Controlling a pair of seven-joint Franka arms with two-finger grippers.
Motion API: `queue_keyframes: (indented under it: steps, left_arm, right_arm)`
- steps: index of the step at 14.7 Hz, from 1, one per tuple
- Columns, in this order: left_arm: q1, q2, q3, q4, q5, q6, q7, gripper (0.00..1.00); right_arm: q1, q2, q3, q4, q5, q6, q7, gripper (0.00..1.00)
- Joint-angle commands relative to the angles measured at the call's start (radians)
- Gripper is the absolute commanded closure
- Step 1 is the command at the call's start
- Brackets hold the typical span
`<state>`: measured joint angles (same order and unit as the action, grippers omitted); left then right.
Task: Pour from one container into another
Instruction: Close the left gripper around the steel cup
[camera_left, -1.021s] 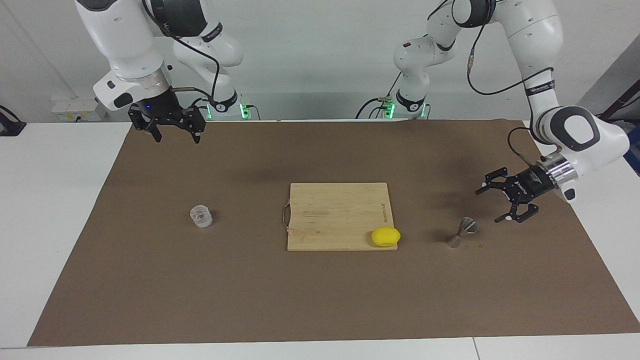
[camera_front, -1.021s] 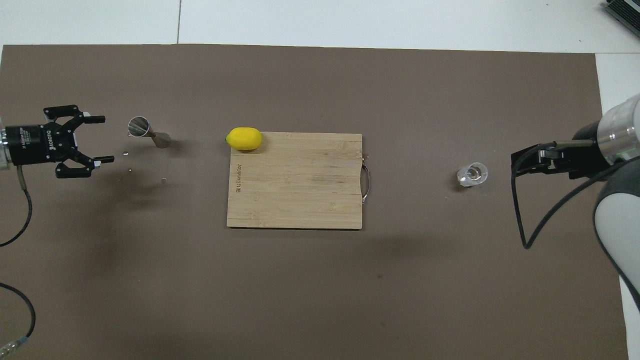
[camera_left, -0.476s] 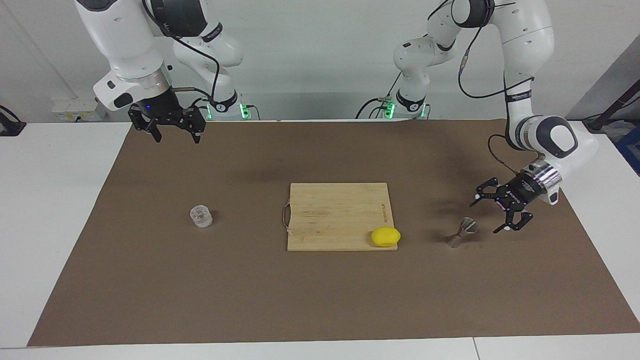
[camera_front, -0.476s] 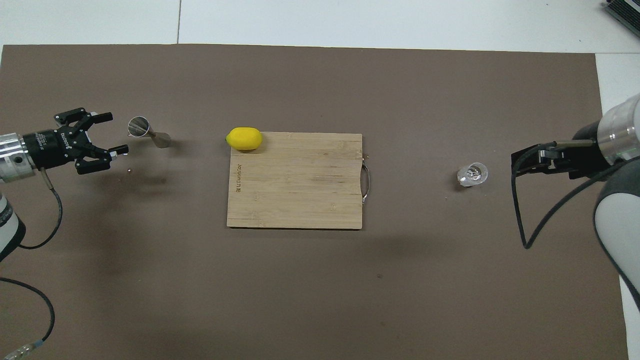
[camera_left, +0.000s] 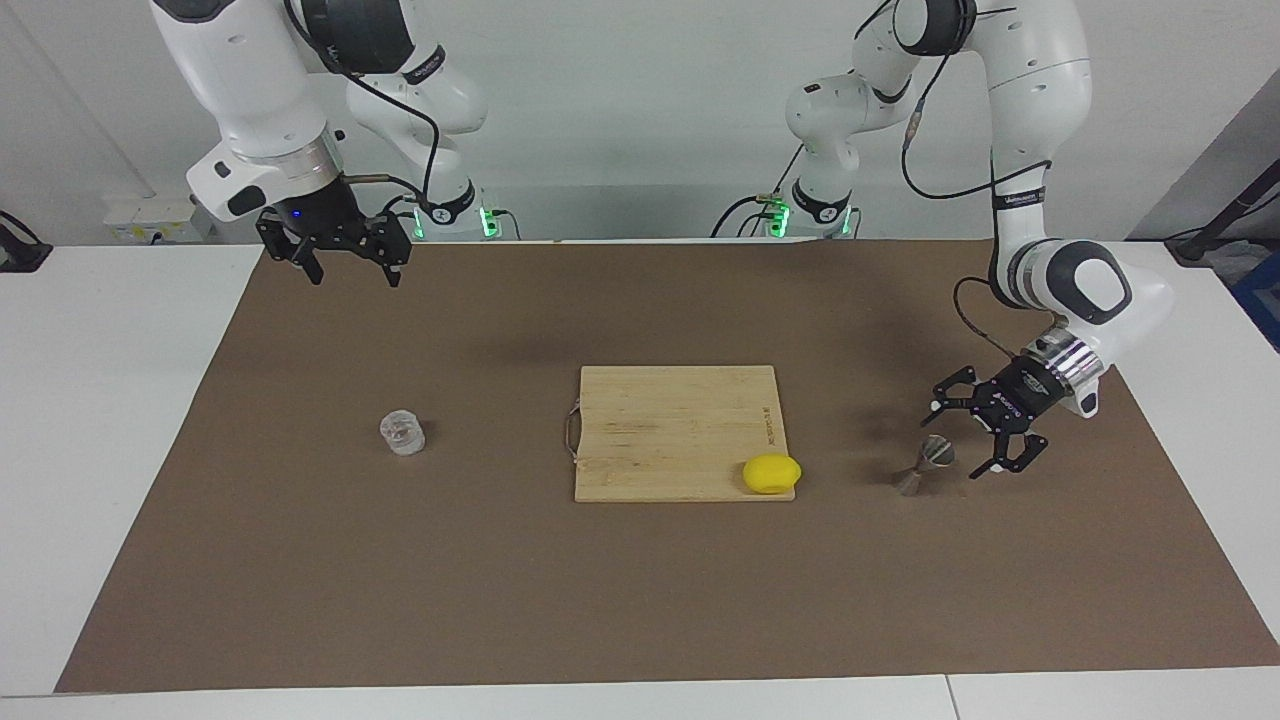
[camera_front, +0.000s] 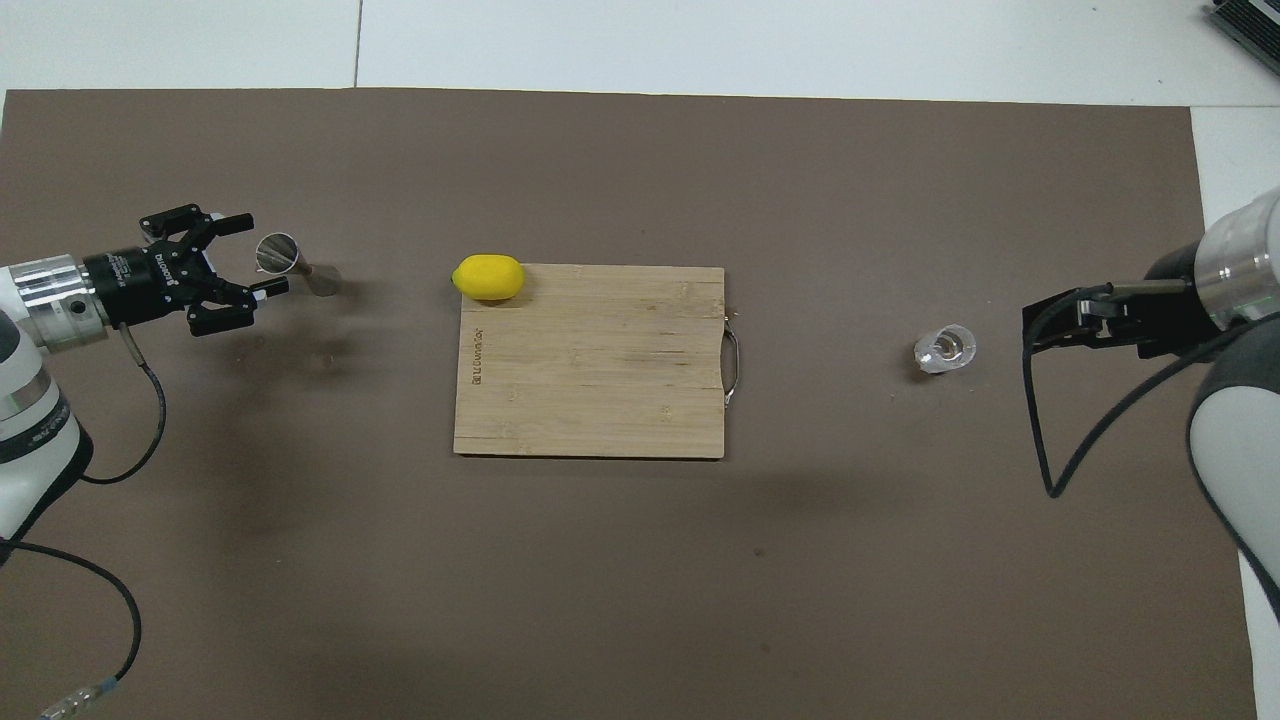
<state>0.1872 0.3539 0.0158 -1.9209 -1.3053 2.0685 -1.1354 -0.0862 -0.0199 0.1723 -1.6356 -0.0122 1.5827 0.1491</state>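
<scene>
The left gripper (camera_left: 965, 437), fingers spread and empty, hangs low just beside the small hourglass-shaped silver metal jigger (camera_left: 924, 465) at its end of the brown-covered worktop (camera_left: 640, 600), apparently lining up a sideways grasp. The short ribbed clear glass tumbler (camera_left: 402, 433) stands well apart at the right arm's end, where the right gripper (camera_left: 345, 262) waits aloft, fingers released. The tumbler's contents cannot be made out.

A yellow lemon (camera_left: 771, 473) sits on a pale bamboo cutting board (camera_left: 676, 430) over a brown mat (camera_left: 640, 600) on a white surface (camera_left: 100, 400); a clear ribbed glass tumbler (camera_left: 402, 433), a silver-grey metal jigger (camera_left: 924, 466) and black hands on white arms complete the palette.
</scene>
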Motion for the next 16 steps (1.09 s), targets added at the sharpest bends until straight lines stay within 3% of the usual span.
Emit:
queue_keyframes:
  steps: [1, 3, 7, 10, 11, 12, 16]
  left_arm:
    - [-0.018, -0.003, 0.006, -0.018, -0.026, 0.025, -0.004, 0.00]
    - [-0.020, -0.003, 0.006, -0.020, -0.029, 0.025, -0.004, 0.01]
    - [-0.026, -0.004, 0.007, -0.020, -0.031, 0.025, -0.004, 0.25]
    - [-0.025, -0.006, 0.007, -0.021, -0.032, 0.025, -0.006, 0.62]
    - [-0.023, -0.006, 0.007, -0.021, -0.032, 0.027, -0.006, 0.78]
    - [-0.022, -0.006, 0.007, -0.021, -0.032, 0.027, -0.010, 1.00]
    - [-0.020, -0.006, 0.007, -0.006, -0.025, 0.009, -0.029, 1.00]
  right_arm:
    - [-0.017, -0.011, 0.006, -0.012, 0.018, 0.007, -0.020, 0.00]
    - [-0.017, -0.009, 0.006, -0.012, 0.018, 0.007, -0.020, 0.00]
    - [-0.017, -0.011, 0.006, -0.012, 0.018, 0.007, -0.020, 0.00]
    - [-0.017, -0.011, 0.006, -0.012, 0.018, 0.007, -0.020, 0.00]
    - [-0.017, -0.011, 0.006, -0.012, 0.018, 0.007, -0.020, 0.00]
    - [-0.017, -0.011, 0.006, -0.012, 0.018, 0.007, -0.020, 0.00]
    - [-0.017, -0.011, 0.006, -0.012, 0.018, 0.007, -0.020, 0.00]
